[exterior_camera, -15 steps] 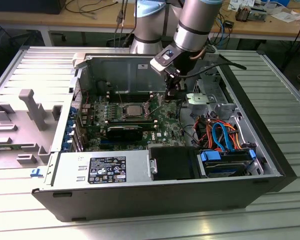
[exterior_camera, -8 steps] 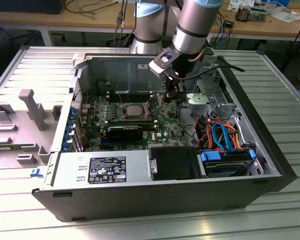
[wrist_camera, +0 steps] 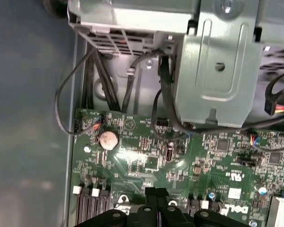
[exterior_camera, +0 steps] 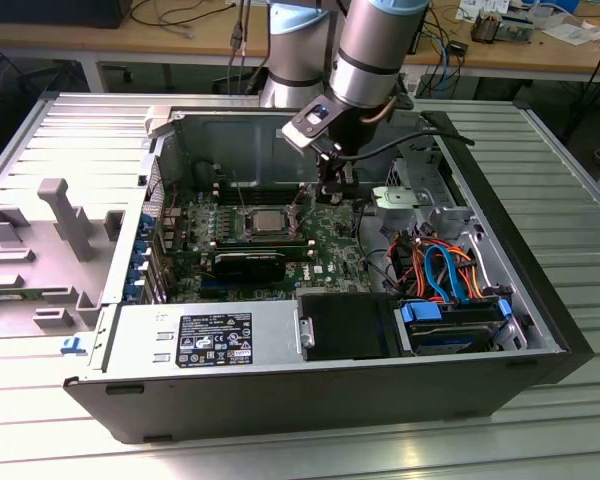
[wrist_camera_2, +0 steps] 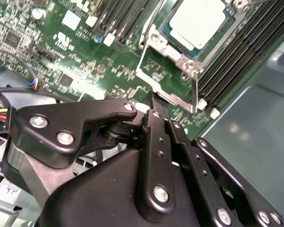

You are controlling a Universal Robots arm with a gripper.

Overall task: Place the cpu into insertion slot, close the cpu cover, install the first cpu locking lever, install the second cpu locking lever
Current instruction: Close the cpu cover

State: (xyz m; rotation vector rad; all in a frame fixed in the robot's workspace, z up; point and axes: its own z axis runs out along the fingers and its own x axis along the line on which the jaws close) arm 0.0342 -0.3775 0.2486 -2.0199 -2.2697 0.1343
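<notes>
Silvery cpu (exterior_camera: 265,222): seated in the insertion slot (exterior_camera: 235,228) at the centre of the exterior view, with green board (exterior_camera: 325,255) around it.
cpu cover (wrist_camera_2: 177,56): stands open, not yet over the chip.
gripper (exterior_camera: 332,193): fingers pressed together, just right of the slot in the exterior view.

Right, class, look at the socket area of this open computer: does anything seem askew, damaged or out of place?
Nothing stands out. The cpu lies flat and square in the insertion slot, the cpu cover still open beside it. The tool hangs just beside them, over the board.
</notes>
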